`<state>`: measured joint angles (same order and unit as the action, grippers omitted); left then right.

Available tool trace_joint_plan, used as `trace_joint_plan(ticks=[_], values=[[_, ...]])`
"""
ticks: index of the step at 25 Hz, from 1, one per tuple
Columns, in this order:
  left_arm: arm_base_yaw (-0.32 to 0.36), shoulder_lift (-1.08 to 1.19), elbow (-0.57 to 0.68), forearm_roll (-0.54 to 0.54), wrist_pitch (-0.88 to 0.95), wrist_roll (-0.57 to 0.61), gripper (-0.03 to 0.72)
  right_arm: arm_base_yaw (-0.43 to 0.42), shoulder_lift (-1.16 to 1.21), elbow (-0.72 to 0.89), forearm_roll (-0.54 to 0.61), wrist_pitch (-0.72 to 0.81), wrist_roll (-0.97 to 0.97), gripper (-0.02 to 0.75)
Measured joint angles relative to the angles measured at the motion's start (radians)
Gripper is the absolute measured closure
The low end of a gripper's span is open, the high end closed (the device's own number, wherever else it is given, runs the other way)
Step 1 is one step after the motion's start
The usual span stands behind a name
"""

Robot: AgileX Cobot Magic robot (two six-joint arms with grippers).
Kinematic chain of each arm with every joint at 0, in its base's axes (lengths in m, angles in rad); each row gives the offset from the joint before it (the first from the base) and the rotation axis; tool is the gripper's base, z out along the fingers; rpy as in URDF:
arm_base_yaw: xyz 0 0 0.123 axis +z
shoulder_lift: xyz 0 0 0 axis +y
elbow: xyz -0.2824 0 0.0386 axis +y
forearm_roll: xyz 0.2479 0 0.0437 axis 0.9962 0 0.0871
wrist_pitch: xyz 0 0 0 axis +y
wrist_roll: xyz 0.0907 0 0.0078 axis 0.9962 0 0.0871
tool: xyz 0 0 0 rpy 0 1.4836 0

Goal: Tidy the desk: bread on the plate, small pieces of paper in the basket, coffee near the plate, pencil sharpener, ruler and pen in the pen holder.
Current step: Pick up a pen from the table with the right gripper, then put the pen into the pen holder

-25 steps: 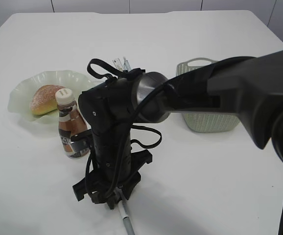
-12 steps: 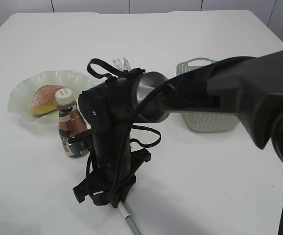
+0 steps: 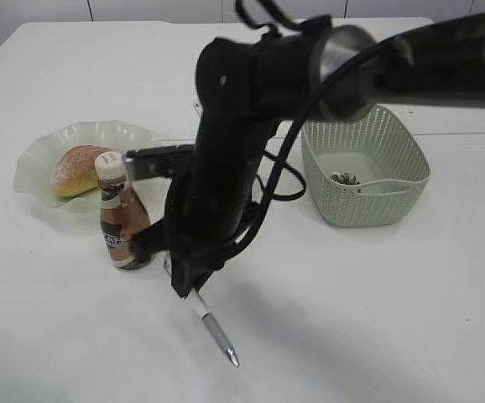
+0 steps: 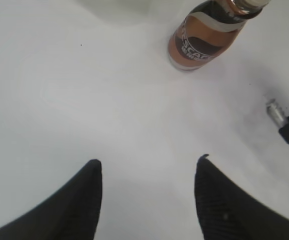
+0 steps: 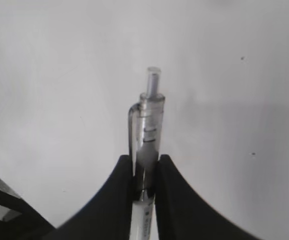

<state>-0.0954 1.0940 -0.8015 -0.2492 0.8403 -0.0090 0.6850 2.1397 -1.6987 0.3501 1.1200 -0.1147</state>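
Note:
My right gripper [image 3: 185, 284] [image 5: 144, 159] reaches across the middle and is shut on a clear pen [image 3: 214, 329] [image 5: 148, 117]. The pen hangs slanted from the jaws above the table. Its end also shows in the left wrist view [image 4: 275, 112]. A coffee bottle [image 3: 117, 217] [image 4: 207, 33] stands upright just left of the gripper, next to the pale green plate [image 3: 33, 164] with the bread [image 3: 78, 168] on it. My left gripper [image 4: 148, 172] is open and empty over bare table in front of the bottle. The pen holder is hidden behind the right arm.
A green basket [image 3: 365, 200] stands at the right with small paper pieces [image 3: 341, 178] inside. The black right arm [image 3: 234, 143] spans the middle of the table and blocks the view behind it.
The right arm has risen and swung back, lifting the pen off the table. The basket, covered by the arm before, now shows fully.

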Motion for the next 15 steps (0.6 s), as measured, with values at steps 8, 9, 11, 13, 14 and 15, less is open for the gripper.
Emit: trace_joint_plan(ticks=[8, 9, 11, 13, 14, 15], values=[[0.0, 0.0, 0.0, 0.0, 0.0, 0.0, 0.255, -0.226, -0.1, 0.0, 0.27, 0.041, -0.211, 0.666], [0.0, 0.0, 0.0, 0.0, 0.0, 0.0, 0.255, -0.262, -0.107, 0.0, 0.309, 0.041, -0.238, 0.666], [0.0, 0.0, 0.0, 0.0, 0.0, 0.0, 0.255, -0.331, -0.111, 0.0, 0.412, 0.041, -0.311, 0.667], [0.0, 0.0, 0.0, 0.0, 0.0, 0.0, 0.255, -0.4, -0.112, 0.0, 0.513, 0.04, -0.389, 0.667], [0.0, 0.0, 0.0, 0.0, 0.0, 0.0, 0.255, -0.426, -0.112, 0.0, 0.567, 0.03, -0.435, 0.667], [0.0, 0.0, 0.0, 0.0, 0.0, 0.0, 0.255, -0.454, -0.112, 0.0, 0.62, 0.016, -0.484, 0.667]])
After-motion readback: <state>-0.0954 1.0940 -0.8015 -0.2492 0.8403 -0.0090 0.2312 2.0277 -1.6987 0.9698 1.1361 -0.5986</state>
